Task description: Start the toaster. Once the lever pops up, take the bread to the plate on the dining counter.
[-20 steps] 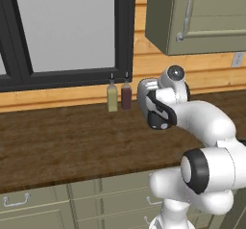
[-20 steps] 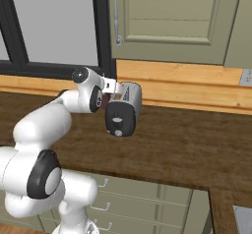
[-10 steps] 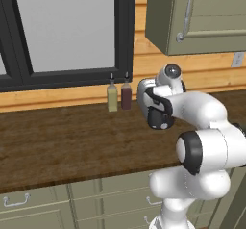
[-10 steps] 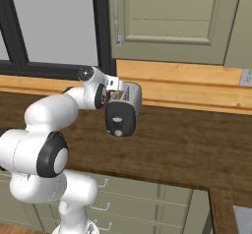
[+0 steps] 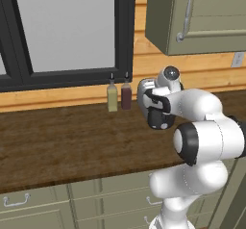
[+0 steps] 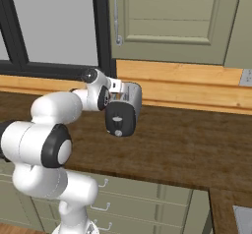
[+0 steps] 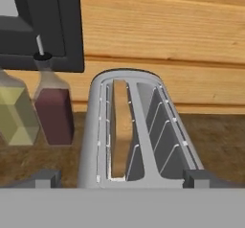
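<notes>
Gripper (image 7: 117,178) hangs right over the toaster (image 7: 136,131), jaws spread to full width, holding nothing; one dark tip sits at each side of the toaster's near end. Compared with a second ago the forearm has swung round and the hand has crept closer to the toaster; jaw width unchanged. Bread (image 7: 119,129) stands in the left slot, the right slot bare. Toaster (image 6: 129,99) sits on the dark wood worktop (image 6: 197,149) near the wall. Just beside it, a yellow-green sauce bottle (image 7: 16,114) and a dark red sauce bottle (image 7: 53,108), then the window frame (image 7: 48,26). Reading: approach only. Lever cannot be made out; toasting likely not started.
</notes>
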Motion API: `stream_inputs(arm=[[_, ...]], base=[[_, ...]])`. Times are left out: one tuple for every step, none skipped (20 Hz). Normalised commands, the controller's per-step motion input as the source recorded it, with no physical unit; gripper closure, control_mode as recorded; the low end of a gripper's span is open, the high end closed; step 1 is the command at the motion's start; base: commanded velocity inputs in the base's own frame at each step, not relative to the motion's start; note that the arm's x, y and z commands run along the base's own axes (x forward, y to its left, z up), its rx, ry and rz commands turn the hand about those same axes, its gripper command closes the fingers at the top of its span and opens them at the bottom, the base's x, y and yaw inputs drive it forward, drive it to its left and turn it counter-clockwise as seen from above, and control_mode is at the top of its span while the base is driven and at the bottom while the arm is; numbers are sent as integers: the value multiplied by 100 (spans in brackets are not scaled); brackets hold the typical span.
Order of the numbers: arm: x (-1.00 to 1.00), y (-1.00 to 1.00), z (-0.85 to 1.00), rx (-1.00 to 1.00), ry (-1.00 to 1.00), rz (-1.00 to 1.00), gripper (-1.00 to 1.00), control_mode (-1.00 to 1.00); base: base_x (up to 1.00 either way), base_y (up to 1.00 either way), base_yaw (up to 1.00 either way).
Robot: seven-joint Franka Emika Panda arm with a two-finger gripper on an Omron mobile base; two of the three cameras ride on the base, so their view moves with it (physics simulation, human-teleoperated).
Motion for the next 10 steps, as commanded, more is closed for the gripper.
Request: stream_inputs(arm=[[10,-13,-27,0,0,0,-100,-100],[14,-14,-19,0,0,0,-100,-100],[21,-18,-9,0,0,0,-100,-100],[21,-16,-9,0,1,0,-100,-100],[21,-12,-9,0,1,0,-100,-100],[26,-11,-8,1,3,0,-100,-100],[29,-1,-6,1,3,0,-100,-100],[32,0,-5,1,4,0,-100,-100],[33,0,-4,1,4,0,-100,-100],[38,0,-4,1,5,0,-100,-100]], base=[[0,0,0],[0,0,0],[0,0,0],[0,0,0],[0,0,0],[0,0,0],[0,0,0],[0,0,0],[0,0,0],[0,0,0]])
